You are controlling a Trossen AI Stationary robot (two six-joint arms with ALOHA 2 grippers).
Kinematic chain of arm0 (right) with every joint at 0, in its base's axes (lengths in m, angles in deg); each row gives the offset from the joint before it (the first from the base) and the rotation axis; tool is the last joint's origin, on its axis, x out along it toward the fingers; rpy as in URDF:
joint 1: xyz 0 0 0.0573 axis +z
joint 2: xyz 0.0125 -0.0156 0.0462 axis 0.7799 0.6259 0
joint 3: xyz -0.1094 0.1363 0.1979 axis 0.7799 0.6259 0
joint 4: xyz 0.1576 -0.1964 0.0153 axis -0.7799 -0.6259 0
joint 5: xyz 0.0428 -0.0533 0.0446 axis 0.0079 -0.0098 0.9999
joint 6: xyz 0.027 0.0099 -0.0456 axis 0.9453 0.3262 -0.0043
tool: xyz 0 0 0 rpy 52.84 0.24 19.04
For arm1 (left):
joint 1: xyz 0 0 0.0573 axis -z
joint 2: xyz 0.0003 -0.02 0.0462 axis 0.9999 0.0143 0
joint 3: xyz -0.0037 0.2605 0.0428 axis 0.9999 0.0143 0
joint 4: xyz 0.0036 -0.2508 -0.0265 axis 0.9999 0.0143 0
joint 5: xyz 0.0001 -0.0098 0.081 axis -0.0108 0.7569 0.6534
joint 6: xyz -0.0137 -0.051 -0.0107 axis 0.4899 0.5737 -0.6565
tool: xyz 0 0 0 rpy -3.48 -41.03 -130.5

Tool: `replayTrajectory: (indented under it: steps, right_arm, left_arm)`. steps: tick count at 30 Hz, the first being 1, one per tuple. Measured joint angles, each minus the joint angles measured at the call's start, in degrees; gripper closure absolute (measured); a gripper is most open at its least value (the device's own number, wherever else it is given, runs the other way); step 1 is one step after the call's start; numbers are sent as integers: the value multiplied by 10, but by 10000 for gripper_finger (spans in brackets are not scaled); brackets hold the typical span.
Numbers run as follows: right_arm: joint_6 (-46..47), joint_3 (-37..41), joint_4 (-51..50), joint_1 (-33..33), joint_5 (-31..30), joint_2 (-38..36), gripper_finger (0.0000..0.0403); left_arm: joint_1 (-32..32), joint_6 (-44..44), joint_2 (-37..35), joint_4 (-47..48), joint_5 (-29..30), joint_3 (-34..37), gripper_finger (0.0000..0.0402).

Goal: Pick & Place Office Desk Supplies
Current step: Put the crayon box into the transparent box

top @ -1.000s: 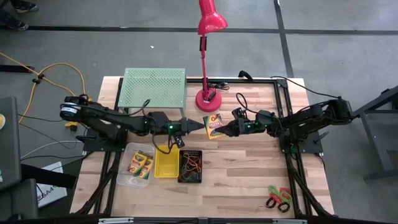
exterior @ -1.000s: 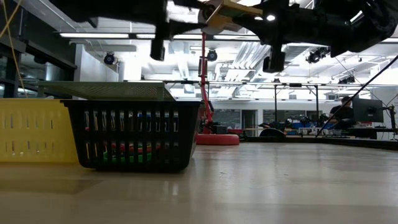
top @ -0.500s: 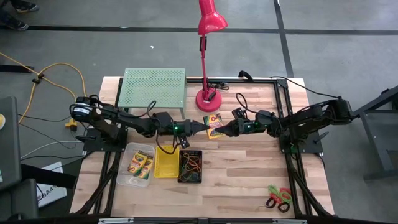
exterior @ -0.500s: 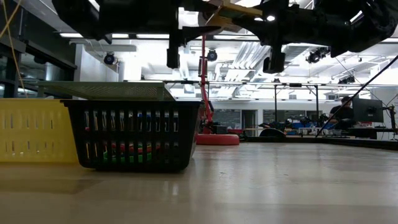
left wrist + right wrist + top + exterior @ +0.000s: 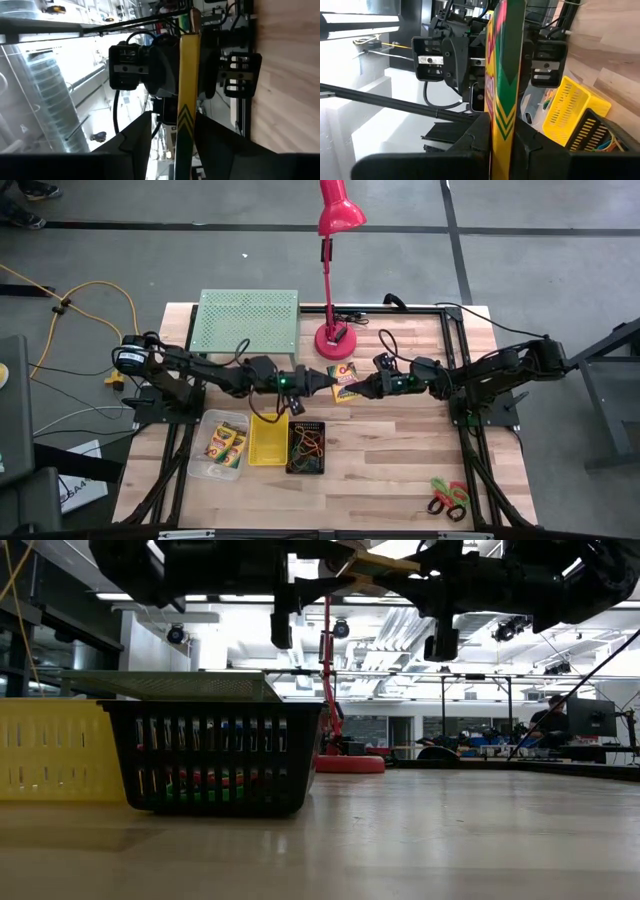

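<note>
Crayon box, small yellow cardboard with green and red print, held in the air above the wooden worktop near the round base of the tall red desk lamp. Right hand clamped narrow on one end of it; its wrist view shows the box edge-on between the two dark fingers. Left hand at the box's other end, fingers part open either side of it; its wrist view shows the box edge running between them, contact hard to make out. Low view cuts both arms off at the top, only a sliver of the box showing. Clear plastic bin near the worktop's front-left holds two more yellow crayon boxes; yellow slotted bin beside it, contents not clear; black mesh bin next holds small coloured loops, mostly hidden behind the mesh wall in the low view. Scissors with red and green handles lie front right, well apart. Light-green perforated metal rack at back left.
</note>
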Motion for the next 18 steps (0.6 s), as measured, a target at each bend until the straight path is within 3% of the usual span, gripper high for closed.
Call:
replayTrajectory:
  steps: [8, 18]
  right_arm:
    - [0, 0, -3, 0, -3, 0, 373]
    - [-11, 0, -2, 0, -7, 0, 373]
  left_arm:
    - [-2, 22, 0, 5, -6, 0, 272]
    - [-3, 23, 0, 15, -5, 0, 358]
